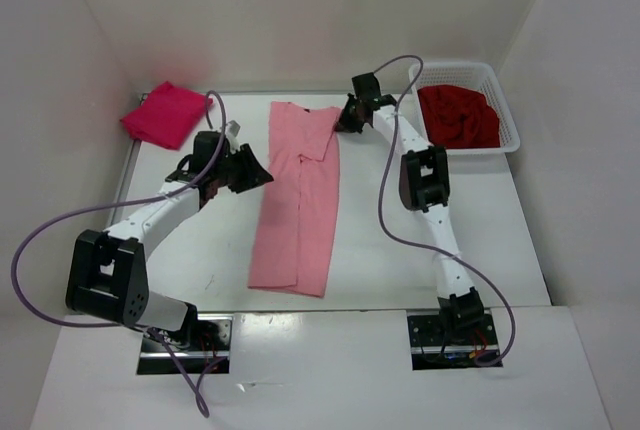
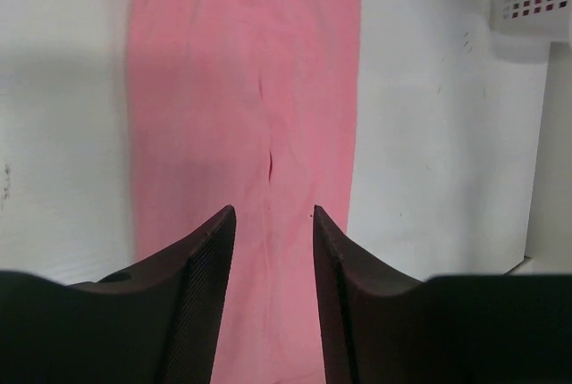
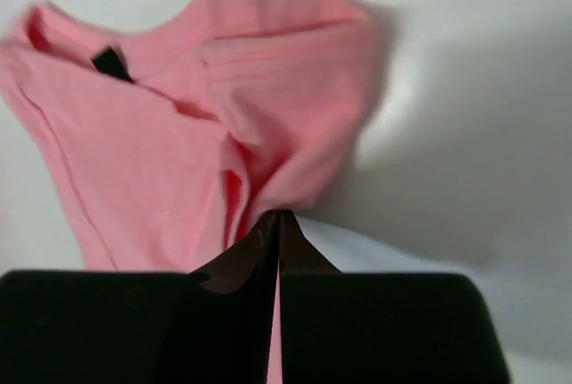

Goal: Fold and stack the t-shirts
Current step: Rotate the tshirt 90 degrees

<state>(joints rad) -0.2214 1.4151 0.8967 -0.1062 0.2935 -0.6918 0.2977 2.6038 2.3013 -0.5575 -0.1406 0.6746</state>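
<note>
A white table [image 1: 400,250] is seen from above, with two arms mounted at the bottom edge of the frame. A light pink t-shirt [image 1: 300,210] is laid in the centre of the frame as a long narrow strip, its collar end towards the top. A bright crimson-magenta t-shirt [image 1: 163,113] is folded into a small square at the upper left. At the upper right, a dark red t-shirt [image 1: 458,115] is heaped inside a white lattice basket [image 1: 508,120]. The left arm [image 1: 160,212] is stretched towards the centre, and the left jaws are held just beside the left edge of the pink strip. The right arm [image 1: 425,180] is stretched up the frame, and the right jaws are placed at the upper right corner of the pink shirt, near the collar. In the left wrist view, the pink cloth is shown as a broad vertical band through the middle of the frame; the left jaws are seen at the bottom, set moderately apart, with nothing gripped between them. A corner of the basket is visible at the upper right. In the right wrist view, which is blurred, the collar end of the pink shirt is spread across the upper left, with a small dark label [image 3: 112,62] inside the neck. The right jaws are pressed together at the lower centre, and a gathered fold of the pink cloth is pinched between them.
</note>
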